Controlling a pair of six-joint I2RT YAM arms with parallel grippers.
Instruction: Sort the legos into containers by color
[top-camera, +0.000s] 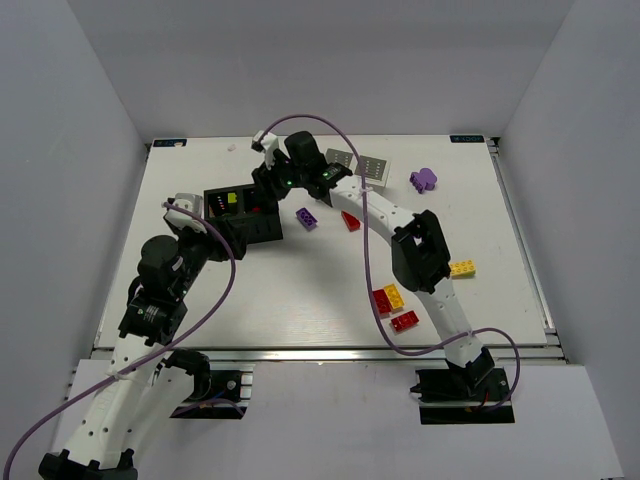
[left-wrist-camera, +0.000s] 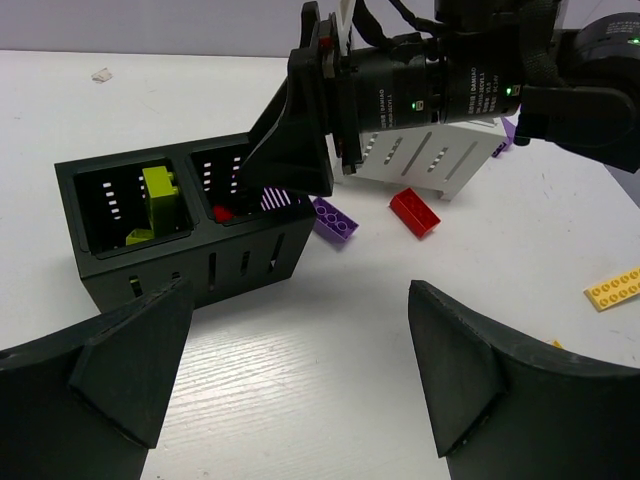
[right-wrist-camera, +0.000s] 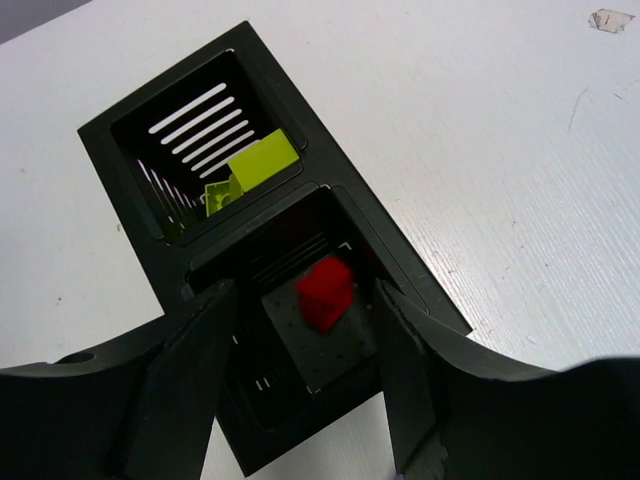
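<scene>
The black box (top-camera: 268, 232) stands left of centre. Its left cell holds lime green bricks (top-camera: 232, 198), its right cell a red brick (top-camera: 258, 208). My right gripper (top-camera: 263, 190) hangs open over the right cell. In the right wrist view its fingers (right-wrist-camera: 405, 370) straddle that cell of the black box (right-wrist-camera: 280, 95), and the red brick (right-wrist-camera: 325, 290) lies blurred inside, not gripped. The lime bricks (right-wrist-camera: 255, 165) lie in the other cell. My left gripper (top-camera: 225, 236) is open and empty just in front of the box (left-wrist-camera: 240, 265). The white box (top-camera: 365, 166) stands behind.
Loose on the table: a purple brick (top-camera: 306, 218), a red brick (top-camera: 350, 221), a purple piece (top-camera: 424, 179), a yellow plate (top-camera: 462, 268), and red and yellow bricks (top-camera: 387, 298) with another red one (top-camera: 405, 321) beside the right arm.
</scene>
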